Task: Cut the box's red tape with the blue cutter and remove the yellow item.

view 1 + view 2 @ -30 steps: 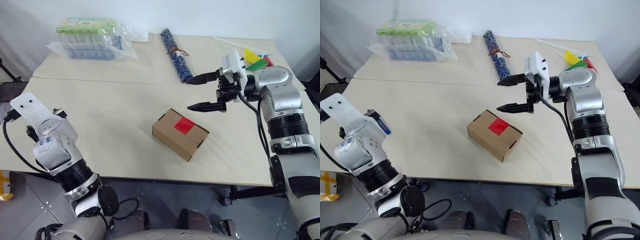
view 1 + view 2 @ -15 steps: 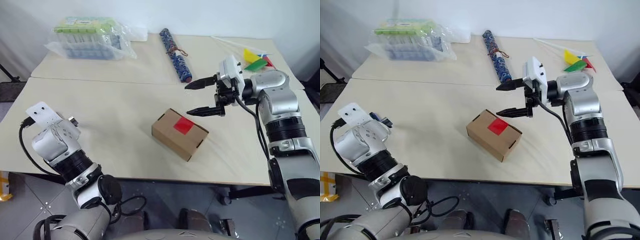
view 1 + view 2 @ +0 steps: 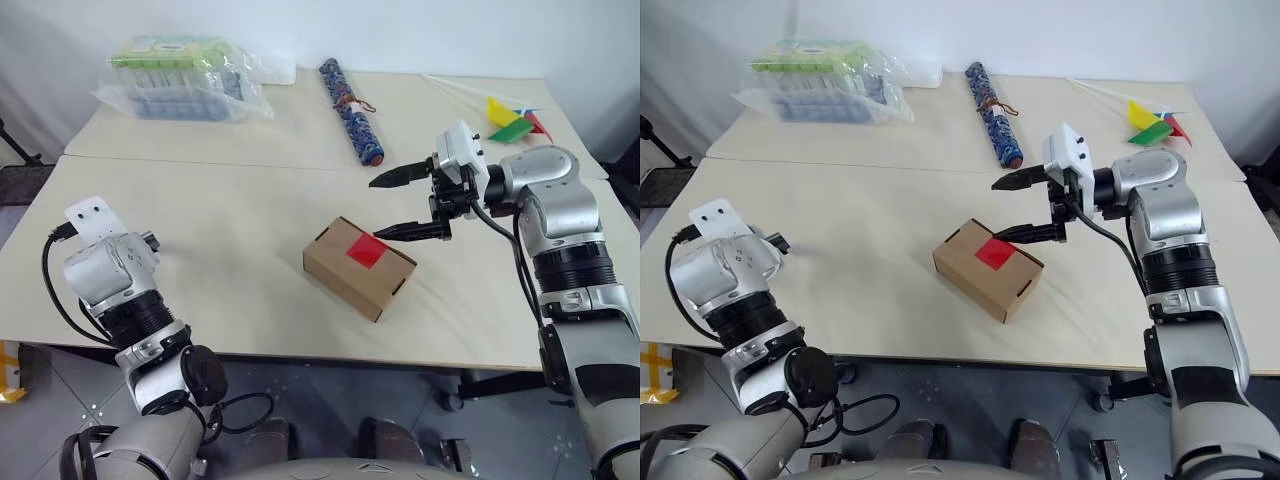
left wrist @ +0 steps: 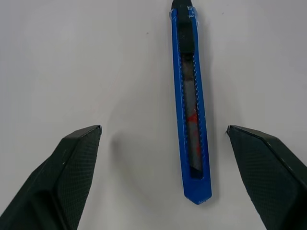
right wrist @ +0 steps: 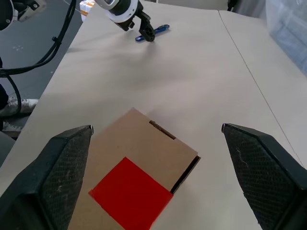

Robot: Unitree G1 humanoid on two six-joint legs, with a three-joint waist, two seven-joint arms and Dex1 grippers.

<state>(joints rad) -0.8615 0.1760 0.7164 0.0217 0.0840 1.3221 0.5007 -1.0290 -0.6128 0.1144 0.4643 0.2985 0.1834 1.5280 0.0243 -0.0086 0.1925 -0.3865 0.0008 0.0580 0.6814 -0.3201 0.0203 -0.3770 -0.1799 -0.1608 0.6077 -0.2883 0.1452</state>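
Note:
The brown box (image 3: 360, 267) lies in the middle of the near table, its red tape (image 3: 367, 251) facing up. My right gripper (image 3: 375, 210) hovers open just above and behind the box's far corner, pointing left. In the right wrist view the box (image 5: 144, 158) sits between its spread fingers. The blue cutter (image 4: 191, 110) lies flat on the table at the near left. My left gripper (image 4: 163, 129) hangs open over it, with the cutter nearer one finger (image 4: 264, 163) and untouched. The yellow item is in sight at the lower left.
A blue patterned roll (image 3: 352, 110) lies on the far table. A plastic bag of green-topped packs (image 3: 185, 75) is at the far left, and a coloured pinwheel (image 3: 510, 118) at the far right. A seam (image 3: 250, 165) runs between the two tables.
My left hand has come down toward the table and its wrist has rolled. The right gripper stays open above the box, about where it was.

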